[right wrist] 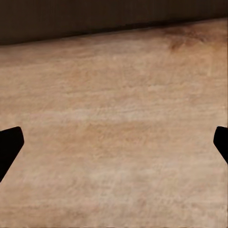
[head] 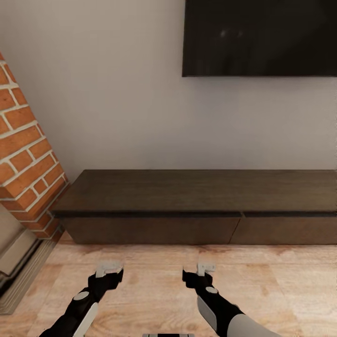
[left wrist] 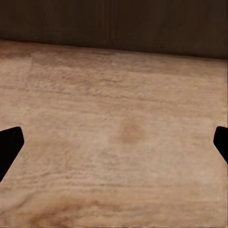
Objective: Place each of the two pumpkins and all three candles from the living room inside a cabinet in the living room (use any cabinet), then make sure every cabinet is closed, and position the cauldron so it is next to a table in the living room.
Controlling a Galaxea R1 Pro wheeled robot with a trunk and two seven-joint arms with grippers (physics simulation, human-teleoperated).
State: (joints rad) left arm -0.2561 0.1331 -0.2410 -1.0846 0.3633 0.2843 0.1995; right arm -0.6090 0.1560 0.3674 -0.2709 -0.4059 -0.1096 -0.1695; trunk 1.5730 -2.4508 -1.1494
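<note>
Cabinet (head: 196,201): long, low, dark brown, set against the pale wall, directly ahead of the robot in the head view. Two drawer fronts visible, both flush and shut, with a seam between them right of centre. Top surface bare. Its dark front face also runs along one edge of each wrist view (left wrist: 114,21) (right wrist: 95,16).

Left gripper (head: 108,268): hangs low over the wood floor (head: 154,281), short of the cabinet front. Black fingertips (left wrist: 9,145) sit at opposite edges of the wrist picture, spread wide, nothing between them but floorboards.

Right gripper (head: 206,268): same height, beside the left one, well apart from it. Fingertips (right wrist: 9,145) likewise wide apart, holding nothing.

Surroundings: red brick pillar (head: 25,154) at the cabinet's left end; a black screen (head: 260,37) mounted on the wall above the cabinet.
</note>
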